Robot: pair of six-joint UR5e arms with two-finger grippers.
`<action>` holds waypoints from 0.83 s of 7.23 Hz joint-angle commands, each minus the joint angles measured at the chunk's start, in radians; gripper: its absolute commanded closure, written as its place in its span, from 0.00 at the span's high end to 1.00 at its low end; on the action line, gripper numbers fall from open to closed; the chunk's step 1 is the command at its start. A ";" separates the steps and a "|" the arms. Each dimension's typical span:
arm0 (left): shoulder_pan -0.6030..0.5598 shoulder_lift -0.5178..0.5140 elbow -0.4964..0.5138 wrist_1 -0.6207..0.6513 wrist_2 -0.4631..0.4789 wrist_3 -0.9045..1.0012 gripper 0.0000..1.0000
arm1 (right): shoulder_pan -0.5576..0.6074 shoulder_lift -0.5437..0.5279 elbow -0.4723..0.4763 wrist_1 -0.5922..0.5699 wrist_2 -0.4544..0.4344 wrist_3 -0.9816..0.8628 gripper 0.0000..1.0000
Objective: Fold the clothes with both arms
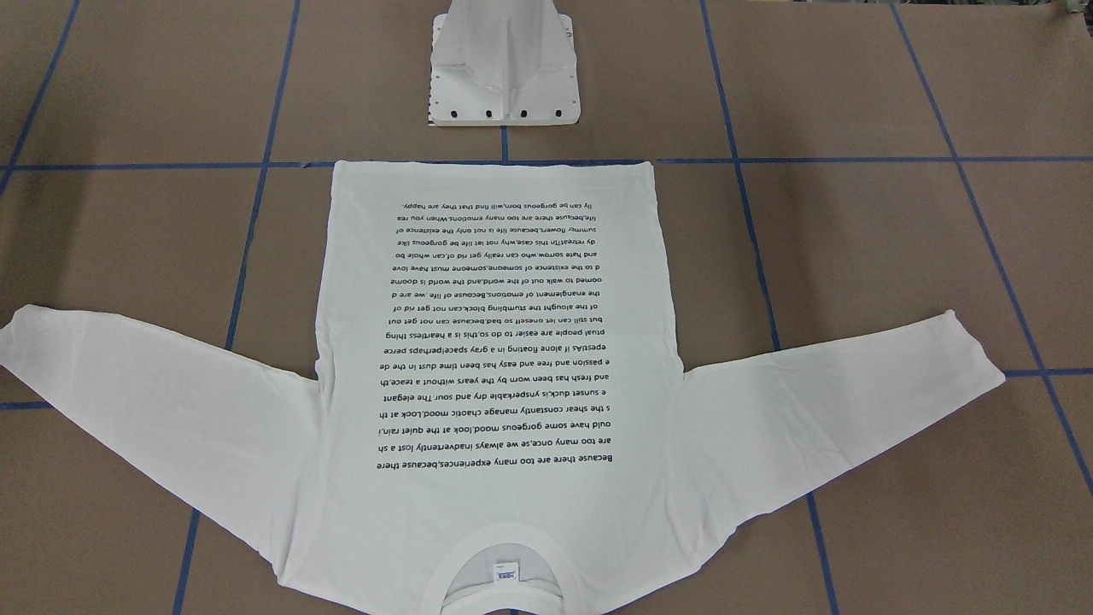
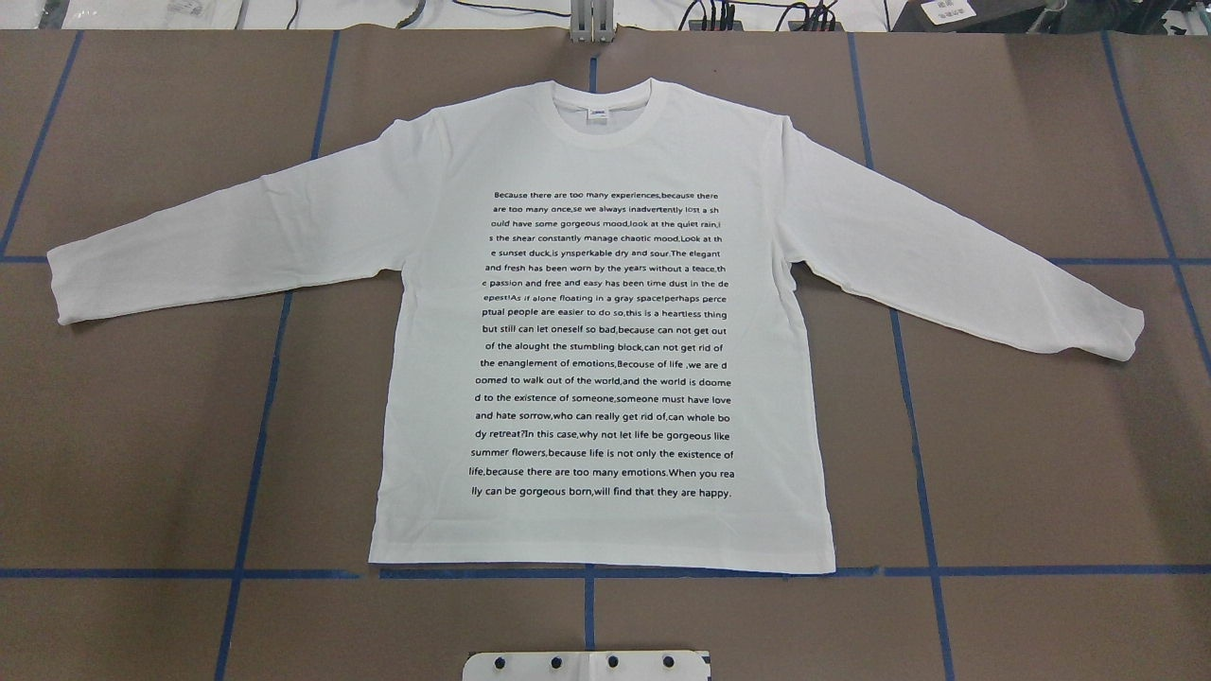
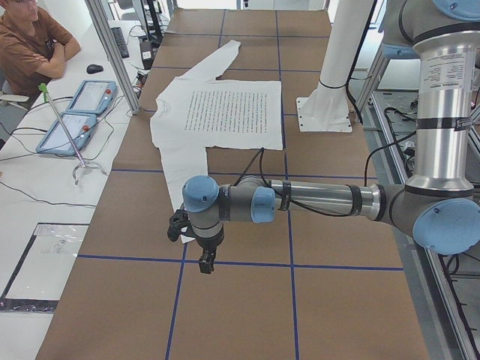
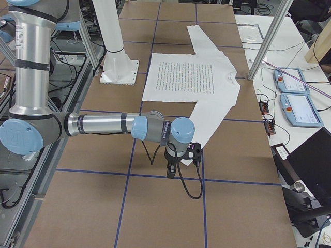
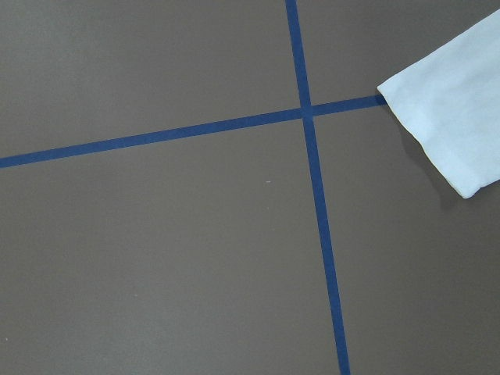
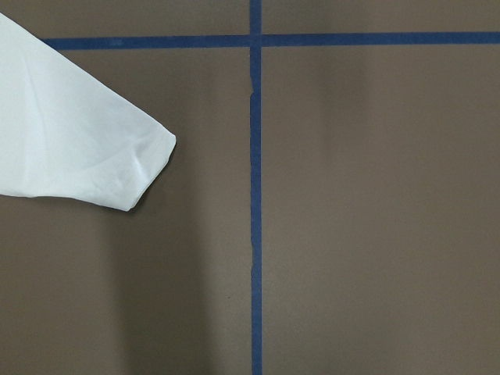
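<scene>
The shirt [image 2: 605, 331] lies flat in the middle of the table [image 2: 142, 454], print [image 2: 603, 345] up. Its hem is near the base [image 2: 587, 665] and its collar [image 2: 603, 132] at the far side, with the label [image 2: 599, 114] showing inside the collar. The hem runs along a blue tape line [image 2: 142, 573]. Both sleeves are spread wide and slant back toward the near side: the left sleeve [image 2: 218, 236] to the robot's left, the right sleeve [image 2: 965, 265] to its right.

The left arm [image 3: 322, 201] reaches out low over the table's left end. The left gripper [image 3: 206, 259] points down over the brown cover just beside the left cuff [image 5: 453, 117]. Only the side view shows it, and its fingers are wide open. Its wrist view shows no fingers, only the cuff at the right edge and a tape crossing [image 5: 306, 112].

The right arm [image 4: 103, 125] mirrors this at the right end. The right gripper [image 4: 170, 170] hangs pointing down beside the right cuff [image 6: 148, 156] — again seen only from the side, so I cannot tell how its fingers are set. Its wrist view shows the cuff's end lying on the cover, left of a tape line.

Beyond the far edge, a person [image 3: 30, 45] sits at a white desk with two pendants [image 3: 75, 112] on it.
</scene>
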State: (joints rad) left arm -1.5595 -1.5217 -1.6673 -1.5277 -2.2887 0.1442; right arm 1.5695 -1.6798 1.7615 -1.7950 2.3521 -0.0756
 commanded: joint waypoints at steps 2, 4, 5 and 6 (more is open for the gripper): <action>0.001 0.000 0.001 -0.043 0.002 0.002 1.00 | 0.003 0.011 0.004 0.000 0.010 0.010 1.00; -0.001 -0.029 -0.021 -0.089 0.000 -0.002 1.00 | 0.003 0.023 0.003 0.049 0.013 0.008 1.00; 0.001 -0.029 -0.057 -0.097 -0.002 -0.002 1.00 | 0.003 0.023 -0.008 0.087 0.013 0.010 1.00; 0.007 -0.040 -0.057 -0.114 -0.012 -0.008 1.00 | -0.002 0.029 -0.004 0.089 0.027 0.016 1.00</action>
State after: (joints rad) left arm -1.5576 -1.5500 -1.7099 -1.6240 -2.2919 0.1416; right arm 1.5709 -1.6567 1.7590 -1.7260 2.3680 -0.0651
